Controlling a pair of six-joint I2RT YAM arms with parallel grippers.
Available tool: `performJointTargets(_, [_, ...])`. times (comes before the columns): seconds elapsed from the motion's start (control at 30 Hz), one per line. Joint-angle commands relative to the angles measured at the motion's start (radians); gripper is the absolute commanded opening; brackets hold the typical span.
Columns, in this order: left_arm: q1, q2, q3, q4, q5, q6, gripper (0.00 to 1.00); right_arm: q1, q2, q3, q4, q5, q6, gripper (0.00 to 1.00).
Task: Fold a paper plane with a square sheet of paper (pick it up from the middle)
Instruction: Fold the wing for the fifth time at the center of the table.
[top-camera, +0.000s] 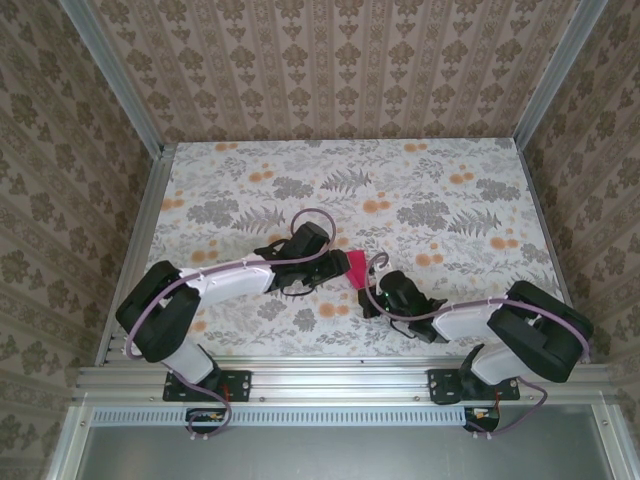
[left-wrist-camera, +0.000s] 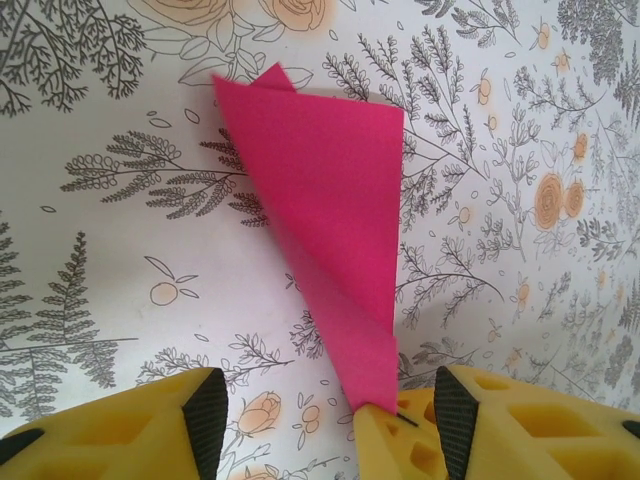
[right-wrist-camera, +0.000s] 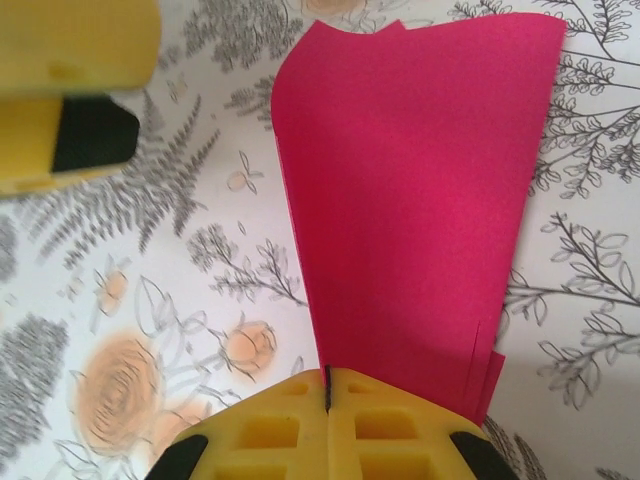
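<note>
Right wrist: right pincer (right-wrist-camera: 328, 395) clamped tight on the folded pink sheet (right-wrist-camera: 420, 200) just ahead, I judge to keep its crease, while left pincer (left-wrist-camera: 325, 430) hovers left of the sheet, open and empty.

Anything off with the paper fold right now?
Yes. The folded pink sheet of paper, pinched at its narrow end by the shut right gripper, has layers that don't line up. A back corner peeks past the far edge, and one layer sticks out sideways near the pinch. The fold looks skewed.
</note>
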Motion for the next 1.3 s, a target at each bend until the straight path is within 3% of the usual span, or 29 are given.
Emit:
performJointTargets(0.0, [-0.001, -0.021, -0.009, -0.024, -0.021, 0.036, 0.58, -0.039, 0.033, -0.02, 0.139, -0.142, 0.142, 0.0])
performJointTargets(0.17, [-0.012, -0.007, 0.004, -0.013, -0.012, 0.053, 0.5, -0.078, 0.089, -0.052, 0.293, -0.194, 0.235, 0.0])
performJointTargets(0.47, [-0.021, 0.085, 0.054, 0.035, 0.049, 0.067, 0.43, -0.109, 0.155, -0.078, 0.32, -0.147, 0.326, 0.0])
performJointTargets(0.7, [-0.016, 0.148, 0.105, 0.062, 0.075, 0.067, 0.57, -0.112, 0.174, -0.082, 0.325, -0.15, 0.352, 0.0])
performJointTargets(1.0, [0.022, 0.198, 0.145, 0.035, 0.078, 0.054, 0.73, -0.112, 0.135, -0.072, 0.28, -0.169, 0.268, 0.01])
performJointTargets(1.27, [0.043, 0.264, 0.229, -0.077, 0.1, 0.042, 0.77, -0.108, 0.126, -0.065, 0.281, -0.204, 0.18, 0.06])
